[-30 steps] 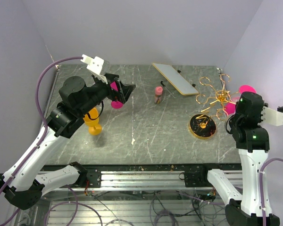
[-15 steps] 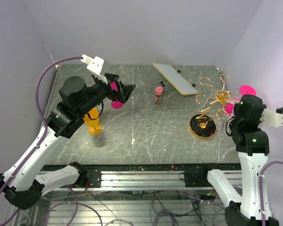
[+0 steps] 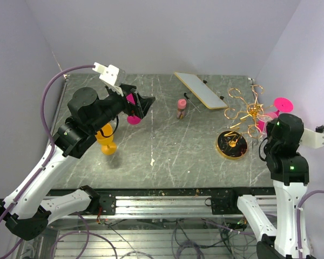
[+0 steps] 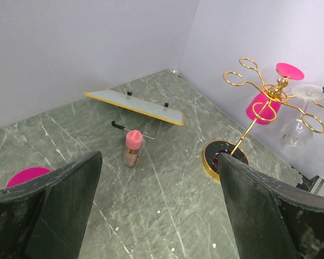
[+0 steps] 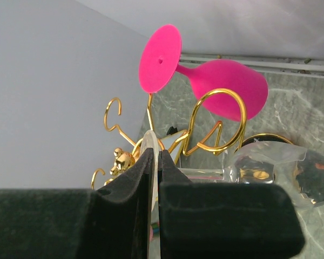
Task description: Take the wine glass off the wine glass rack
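Grip: right gripper (image 5: pixel 154 156) closed on the foot of the clear wine glass (image 5: pixel 270 172), which is off the wine glass rack (image 3: pixel 253 110), right side overhead. Advise level withdrawal away from the rack. Left gripper (image 3: pixel 143 105) open.

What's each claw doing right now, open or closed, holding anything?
Left claw: open, holding nothing.
Right claw: closed on the foot of the clear wine glass, now off the gold wire rack.

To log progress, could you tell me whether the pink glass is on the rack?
On: the pink glass hangs bowl-down among the loops of the rack, foot uppermost.
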